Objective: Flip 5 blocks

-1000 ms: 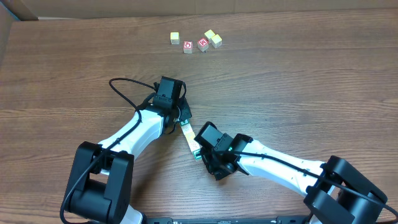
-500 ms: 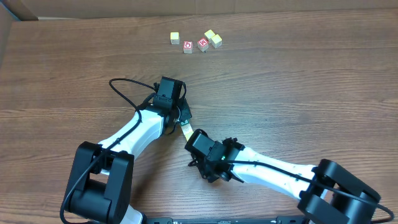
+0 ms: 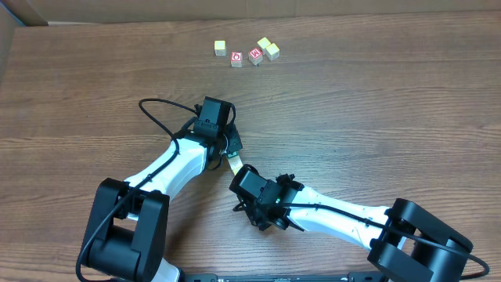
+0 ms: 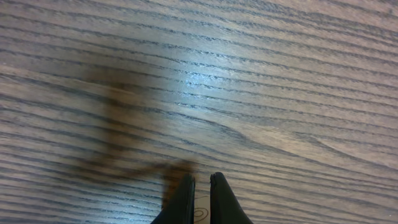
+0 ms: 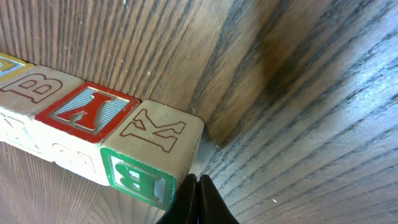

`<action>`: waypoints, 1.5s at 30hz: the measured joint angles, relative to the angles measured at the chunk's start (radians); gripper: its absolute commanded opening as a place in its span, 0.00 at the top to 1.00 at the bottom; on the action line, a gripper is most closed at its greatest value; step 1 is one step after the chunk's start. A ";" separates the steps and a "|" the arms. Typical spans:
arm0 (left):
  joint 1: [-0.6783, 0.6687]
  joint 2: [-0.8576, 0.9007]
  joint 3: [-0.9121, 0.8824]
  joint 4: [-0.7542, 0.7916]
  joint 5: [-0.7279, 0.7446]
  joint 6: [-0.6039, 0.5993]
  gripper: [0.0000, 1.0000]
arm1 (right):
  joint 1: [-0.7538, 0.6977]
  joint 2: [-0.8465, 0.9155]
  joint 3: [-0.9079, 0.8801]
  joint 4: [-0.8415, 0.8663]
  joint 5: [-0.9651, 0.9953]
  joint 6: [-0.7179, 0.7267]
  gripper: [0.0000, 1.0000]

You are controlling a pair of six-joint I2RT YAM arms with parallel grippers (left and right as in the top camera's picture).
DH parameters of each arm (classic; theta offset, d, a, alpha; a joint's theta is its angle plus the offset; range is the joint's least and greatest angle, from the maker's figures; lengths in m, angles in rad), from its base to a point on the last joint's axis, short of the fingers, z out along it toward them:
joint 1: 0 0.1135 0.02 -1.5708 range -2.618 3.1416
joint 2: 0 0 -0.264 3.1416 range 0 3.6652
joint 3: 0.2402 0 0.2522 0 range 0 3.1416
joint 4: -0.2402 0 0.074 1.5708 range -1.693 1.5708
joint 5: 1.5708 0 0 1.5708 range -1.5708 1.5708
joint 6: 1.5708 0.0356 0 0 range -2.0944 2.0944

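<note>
Where blocks (image 5: pixel 99 134) end, closed right fingers (image 5: pixel 210 205), table (image 5: pixel 311 124) beyond

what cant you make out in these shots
- overhead: the row of blocks lies mostly under both arms, so its count is hidden
- right wrist: from the K block the same row runs off the left edge
- overhead: the far cubes are too small to read their letters
- left wrist: only table, left claw tips and part of a block shown
</note>
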 measured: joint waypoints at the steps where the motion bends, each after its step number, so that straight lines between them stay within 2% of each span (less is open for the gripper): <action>1: 0.000 0.000 0.000 0.000 0.000 0.000 0.96 | 0.000 0.000 0.000 0.000 0.000 0.000 0.96; 5: 0.000 0.010 0.000 0.011 0.000 0.000 0.96 | 0.000 0.000 0.000 0.019 -0.001 -0.003 0.96; 9: 0.000 0.015 0.000 0.020 0.000 0.000 0.96 | 0.005 0.000 0.000 0.040 -0.023 -0.066 0.96; 17: 0.016 0.018 0.060 -0.016 0.000 0.001 0.94 | 0.005 -0.027 0.065 0.014 -0.068 -0.315 0.96; 20: 0.019 0.019 0.099 -0.027 0.000 0.010 0.94 | 0.005 -0.080 0.106 -0.077 -0.054 -0.427 0.96; 24: 0.023 0.019 0.160 -0.116 0.000 0.032 0.96 | -0.020 -0.150 0.127 -0.234 0.000 -0.591 0.96; 31: 0.066 0.023 0.328 -0.355 0.000 0.039 0.96 | -0.109 -0.163 0.127 -0.337 0.048 -0.826 0.96; 36: 0.067 0.036 0.346 -0.417 0.001 0.047 0.96 | -0.074 -0.156 0.111 -0.275 0.055 -0.882 0.96; 45: 0.067 0.204 0.346 -0.382 0.066 0.114 0.96 | 0.018 -0.056 0.079 -0.187 0.089 -0.999 0.96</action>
